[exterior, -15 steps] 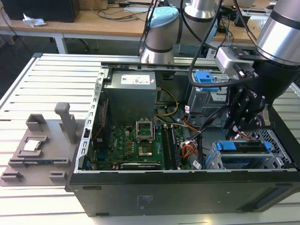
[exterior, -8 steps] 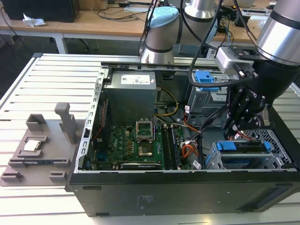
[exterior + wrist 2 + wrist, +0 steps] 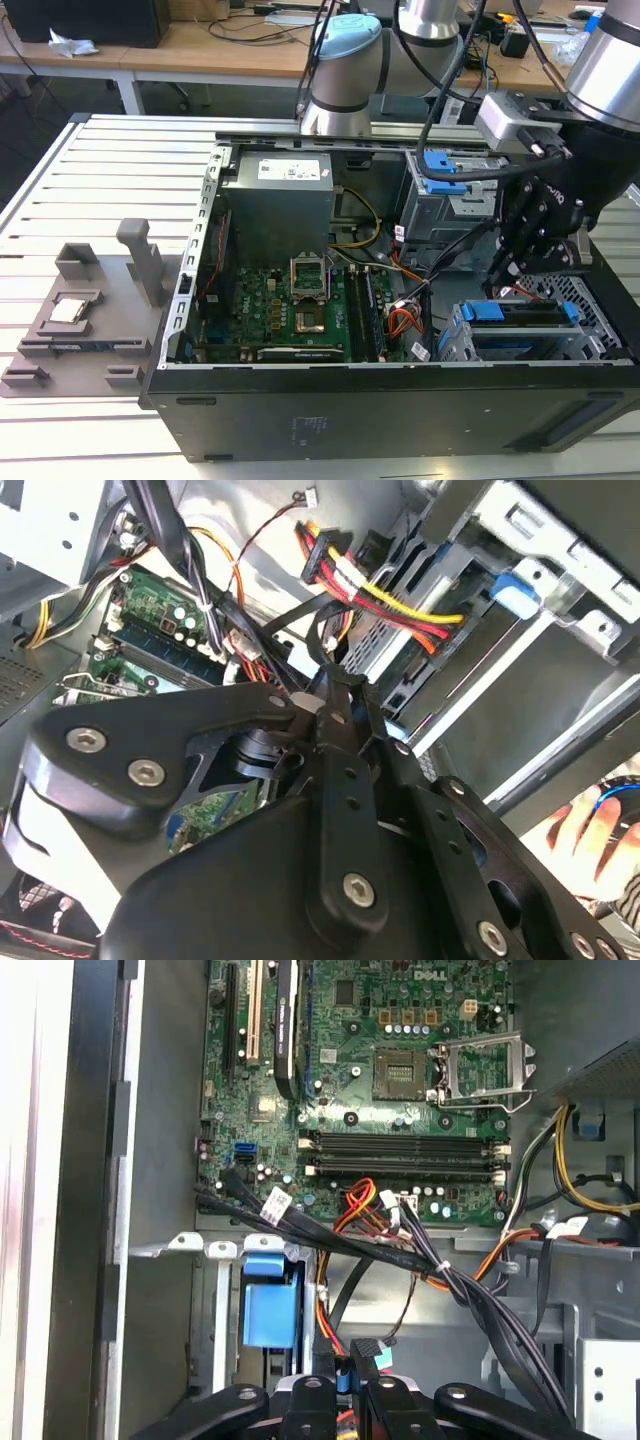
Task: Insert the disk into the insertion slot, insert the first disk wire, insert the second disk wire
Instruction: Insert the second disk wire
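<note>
In the exterior view the disk (image 3: 515,318), in its blue carrier, lies inside the insertion slot (image 3: 597,305), the perforated silver cage at the case's front right corner. My black gripper (image 3: 515,262) hangs just above the disk's rear edge. In both wrist views the fingers (image 3: 345,720) stand close together, shut on the small dark connector of the first disk wire (image 3: 368,1349), which has a touch of red. The carrier's blue end (image 3: 268,1310) lies just beside the fingertips. The orange-red-yellow wire bundle (image 3: 400,605) hangs free with its black plug (image 3: 312,552) a little beyond the gripper (image 3: 325,685).
The motherboard (image 3: 400,1090) lies on the case floor, with black cable bundles (image 3: 400,1255) crossing in front of it. An upper grey cage with a blue latch (image 3: 442,172) stands behind the gripper. A hand (image 3: 590,830) shows outside the case. A grey fixture (image 3: 90,300) sits on the table at the exterior view's left.
</note>
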`<state>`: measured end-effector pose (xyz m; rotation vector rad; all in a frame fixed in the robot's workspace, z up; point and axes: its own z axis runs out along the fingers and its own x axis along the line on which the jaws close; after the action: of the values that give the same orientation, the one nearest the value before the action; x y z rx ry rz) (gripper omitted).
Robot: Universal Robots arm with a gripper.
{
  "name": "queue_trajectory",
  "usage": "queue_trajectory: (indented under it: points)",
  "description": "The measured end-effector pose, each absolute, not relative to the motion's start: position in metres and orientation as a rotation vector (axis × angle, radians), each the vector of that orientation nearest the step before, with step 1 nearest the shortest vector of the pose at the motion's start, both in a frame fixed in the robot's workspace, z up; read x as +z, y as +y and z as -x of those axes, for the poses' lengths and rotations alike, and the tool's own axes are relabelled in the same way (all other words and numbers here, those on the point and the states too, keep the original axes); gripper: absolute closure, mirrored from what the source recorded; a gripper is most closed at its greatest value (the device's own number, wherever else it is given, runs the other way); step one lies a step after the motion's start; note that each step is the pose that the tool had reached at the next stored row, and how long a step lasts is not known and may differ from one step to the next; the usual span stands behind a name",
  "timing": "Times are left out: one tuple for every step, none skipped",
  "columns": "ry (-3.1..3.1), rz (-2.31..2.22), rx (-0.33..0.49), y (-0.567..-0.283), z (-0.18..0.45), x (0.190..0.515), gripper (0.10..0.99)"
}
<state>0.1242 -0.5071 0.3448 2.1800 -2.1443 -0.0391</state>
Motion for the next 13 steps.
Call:
queue_trajectory:
  points:
    - [-2.143,-2.179,-0.042,-0.508,-0.127,0.345,0.902]
    - [-2.143,-2.179,-0.044,-0.509,-0.128,0.345,0.902]
    - [-2.144,-2.18,-0.045,-0.513,-0.128,0.345,0.902]
    - [-2.145,-2.181,-0.048,-0.518,-0.128,0.345,0.902]
    - [-2.146,-2.182,-0.051,-0.521,-0.128,0.345,0.902]
    - [-2.146,-2.183,-0.054,-0.525,-0.128,0.345,0.902]
    - [-2.147,-2.185,-0.059,-0.53,-0.129,0.344,0.902]
    - [-2.147,-2.184,-0.061,-0.532,-0.129,0.344,0.902]
    - [-2.147,-2.184,-0.062,-0.535,-0.13,0.344,0.902]
    - [-2.147,-2.184,-0.063,-0.536,-0.13,0.344,0.902]
    - [-2.147,-2.184,-0.063,-0.536,-0.13,0.344,0.902]
    - [-2.147,-2.184,-0.063,-0.536,-0.13,0.344,0.902]
    - [-2.147,-2.184,-0.063,-0.536,-0.13,0.344,0.902]
